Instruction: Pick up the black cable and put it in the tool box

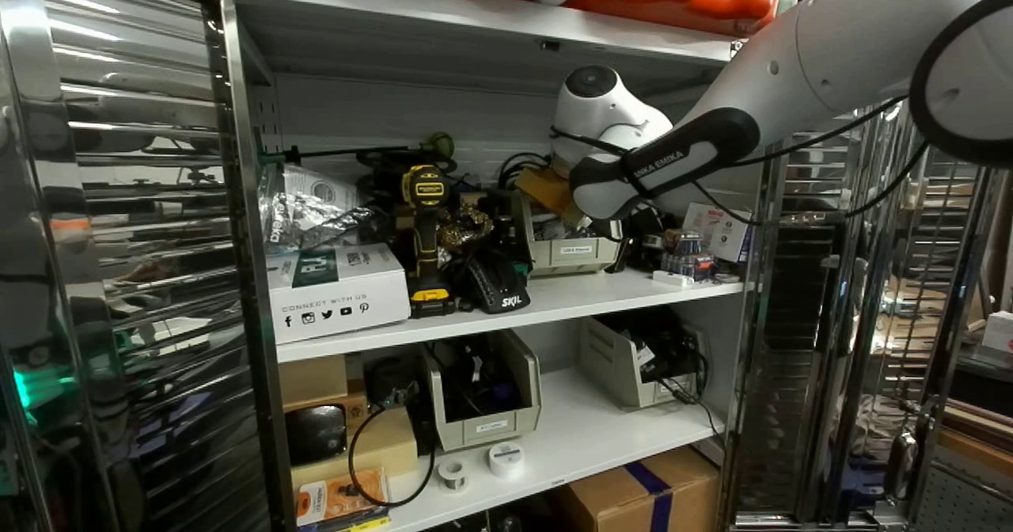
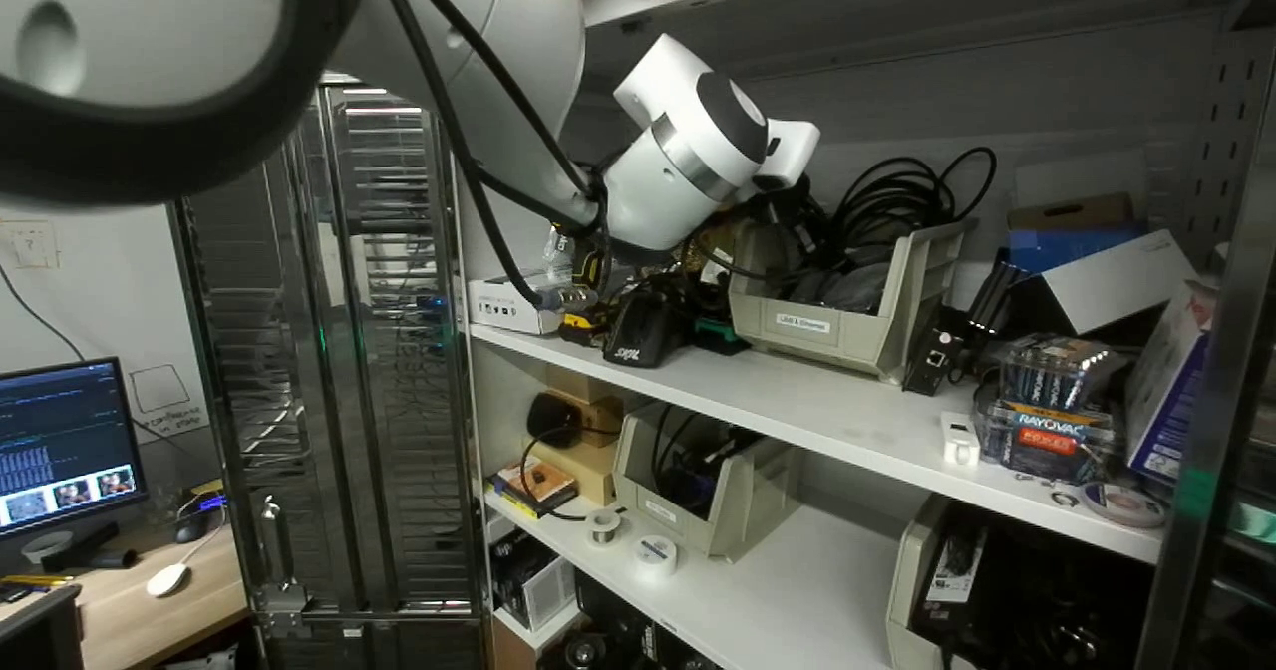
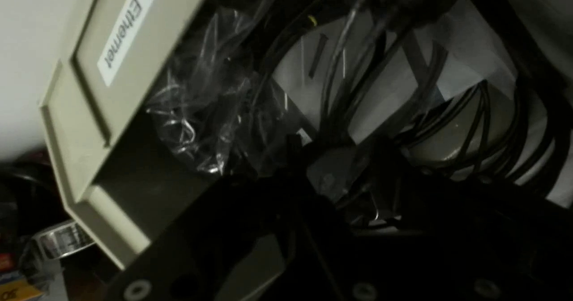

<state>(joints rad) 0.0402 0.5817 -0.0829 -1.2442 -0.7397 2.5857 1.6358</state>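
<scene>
tool (image 3: 335, 154) hangs among black cables (image 3: 557, 144) at the labelled bin (image 3: 156, 41), its grip too dark to judge; pickup unconfirmed, placing seemingly left.

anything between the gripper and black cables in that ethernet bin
Nothing visible stands between the gripper and the nearest dark cables, right ahead of it; clear plastic lies beside them, toward the labelled wall of the bin. Shadow hides finer detail.

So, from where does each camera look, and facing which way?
Exterior view: before the white shelves, facing in; white robot arm upper right.
Exterior view: near the clear battery packs, facing along the shelves; arm upper left.
Wrist view: behind the black jaws, visible at bottom, facing into the beige plastic bin.
All three share the bin.
</scene>
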